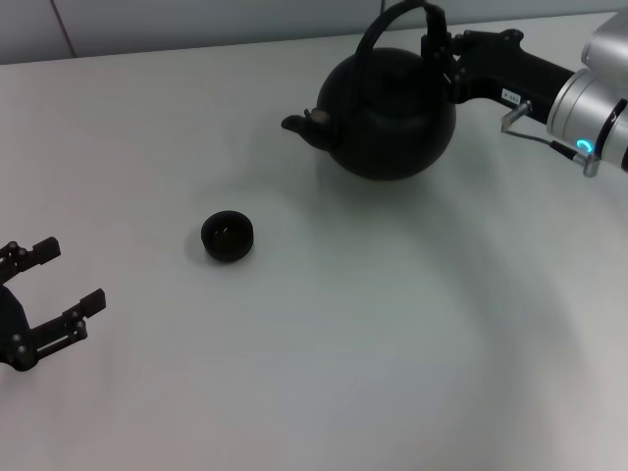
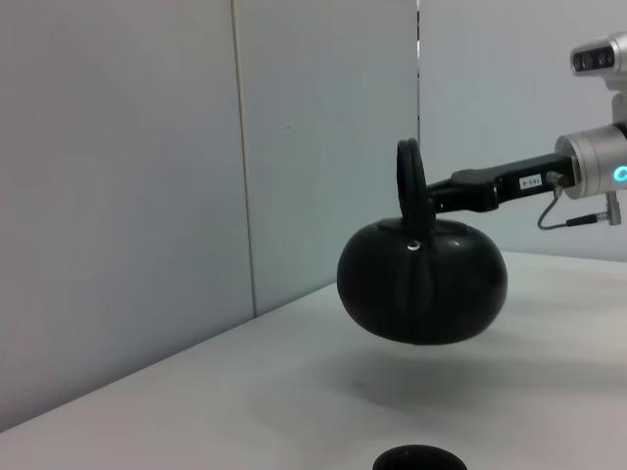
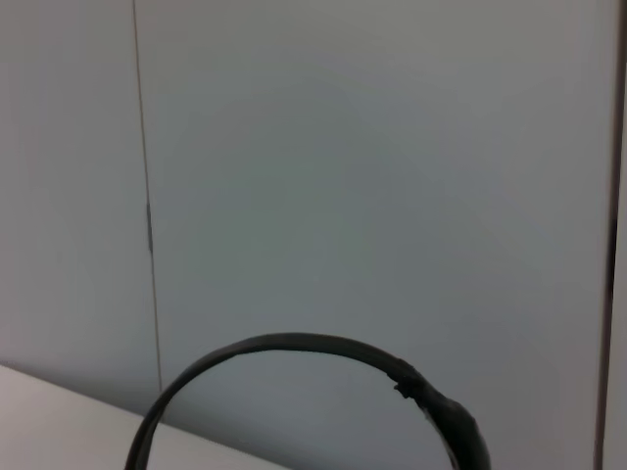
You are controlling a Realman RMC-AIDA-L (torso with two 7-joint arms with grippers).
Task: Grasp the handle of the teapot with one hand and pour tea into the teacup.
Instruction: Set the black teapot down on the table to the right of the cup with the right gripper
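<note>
While the white bench (image 1: 373, 324) takes up nearly the whole head view, we see a pale panelled wall (image 2: 127, 196) rising behind it. Next in size is the teapot (image 1: 391, 113), round and matte black, at the far right part of the bench with its stubby spout (image 1: 299, 126) pointing toward our left side. From the left wrist view the pot hangs clear of the surface, a soft shadow lying under it (no contact that we can make out). Our right gripper (image 1: 442, 59) reaches in from the right edge, its fingers clamped on the thicker side of the handle (image 1: 392, 20), the tall arched hoop over the pot. Our left gripper (image 1: 59, 285) sits low at the near left corner, well apart from everything, its fingers spread wide with nothing between them. Smallest is the teacup (image 1: 228, 235), a dark handleless cup standing upright on the bench, nearer to us than the pot and to the left of it, well apart from the spout.
</note>
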